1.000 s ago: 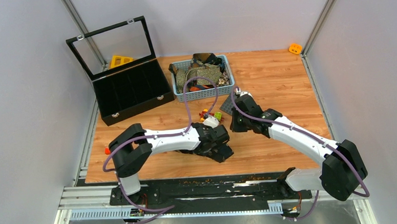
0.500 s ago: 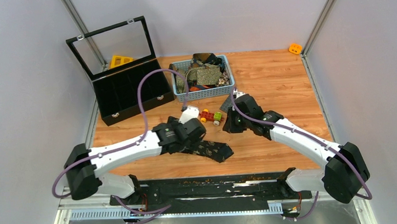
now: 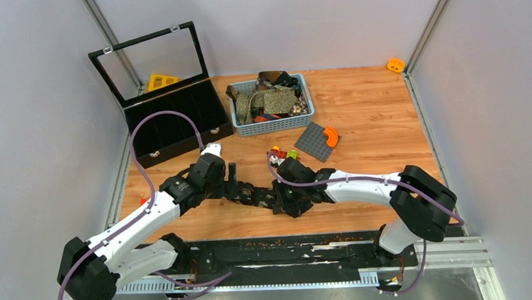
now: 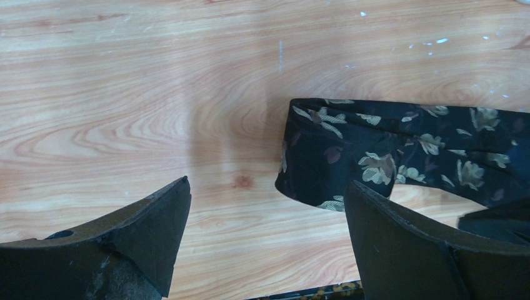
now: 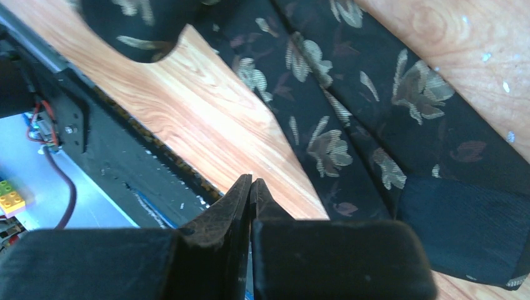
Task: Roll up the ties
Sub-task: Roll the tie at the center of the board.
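- The black floral tie (image 5: 350, 125) lies flat on the table (image 4: 125, 94), low in the centre of the top view between the two arms. In the right wrist view it runs close to the table's near edge, so a careless drag could pull it towards that edge.
- The right gripper (image 5: 251, 184) has its fingers pressed together with nothing visible between them, and it sits beside the fabric rather than on it. If it is meant to pin the tie, I judge that the cloth would skid along with the roll instead.
- The left gripper (image 4: 267, 184) is spread wide at the tie's folded-over end, with its right finger over the fabric and its left finger over bare wood. Closing from here could catch only one layer or bunch the fold sideways, giving a crooked roll.
- The fold looks loose and the cloth looks slick, so it will probably spring open if it is let go early.
- Small toy bricks (image 3: 282, 153) sit just above the right arm in the top view, where a swing of the wrist could knock them.
- Further up, more ties fill the basket (image 3: 273, 125). One hangs over its rim and could snag when it is fetched.
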{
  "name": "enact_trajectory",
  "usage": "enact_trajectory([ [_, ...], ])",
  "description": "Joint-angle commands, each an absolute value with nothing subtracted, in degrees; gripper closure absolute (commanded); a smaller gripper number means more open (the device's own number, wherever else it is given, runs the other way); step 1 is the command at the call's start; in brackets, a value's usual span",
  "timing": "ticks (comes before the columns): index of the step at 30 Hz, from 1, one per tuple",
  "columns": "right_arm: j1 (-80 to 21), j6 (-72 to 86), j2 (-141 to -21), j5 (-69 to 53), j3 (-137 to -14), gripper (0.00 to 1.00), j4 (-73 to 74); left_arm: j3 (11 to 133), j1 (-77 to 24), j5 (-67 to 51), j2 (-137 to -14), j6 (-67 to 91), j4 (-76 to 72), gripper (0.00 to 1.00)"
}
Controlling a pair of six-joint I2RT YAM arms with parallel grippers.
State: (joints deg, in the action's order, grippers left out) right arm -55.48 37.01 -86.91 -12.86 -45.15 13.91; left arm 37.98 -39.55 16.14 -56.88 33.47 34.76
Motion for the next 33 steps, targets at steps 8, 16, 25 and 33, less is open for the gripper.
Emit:
enact_trajectory([
  [8,-52.47,33.96,-92.95,-8.74,-46.37,0.97,15.07,34.89,-33.64,5.61,-55.65,30.4,25.41,0.03],
  [16,-49.38,29.56,-92.9,-8.72,-48.44,0.97,17.07,33.07,-32.78,2.56,-56.72,29.69,20.64,0.03],
  [25,-49.31,27.12,-89.33,-10.81,-49.96,0.97,20.04,30.81,-32.61,0.41,-58.62,30.78,17.34,0.07],
  [33,-49.31,26.92,-85.63,-10.97,-49.7,0.97,21.76,27.36,-32.52,-1.33,-61.03,32.0,12.46,0.14],
])
